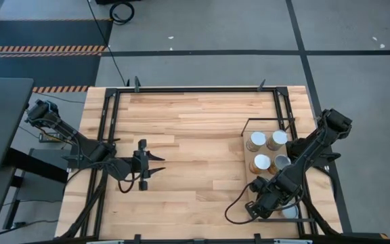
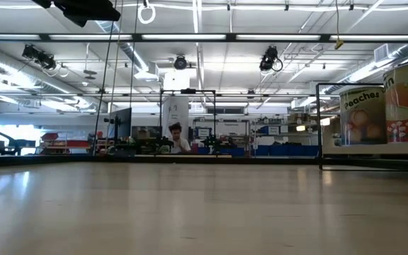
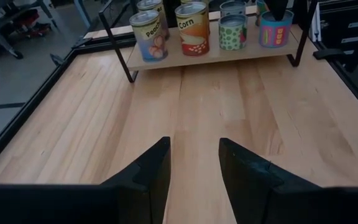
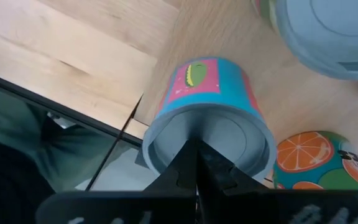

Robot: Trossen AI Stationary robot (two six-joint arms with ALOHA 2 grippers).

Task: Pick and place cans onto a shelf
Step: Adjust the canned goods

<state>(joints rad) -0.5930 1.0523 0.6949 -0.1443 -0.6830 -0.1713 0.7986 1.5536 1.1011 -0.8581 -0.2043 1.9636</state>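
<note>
I see the plank-striped wooden tabletop (image 1: 195,129) carrying the pale wooden shelf with black wire frame (image 1: 248,146). Silvery-topped metal cans (image 1: 256,141) stand on it, several hidden beneath my right arm. Right gripper (image 4: 196,163): fingers together, tips over a blue-and-pink labelled can (image 4: 213,109). Left gripper (image 1: 156,165): fingers apart, empty, the shelf well ahead.

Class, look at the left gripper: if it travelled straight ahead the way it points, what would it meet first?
Bare tabletop first; the left gripper, fingers apart, would then probably reach the shelf, near the corn can. Depth is uncertain.
</note>
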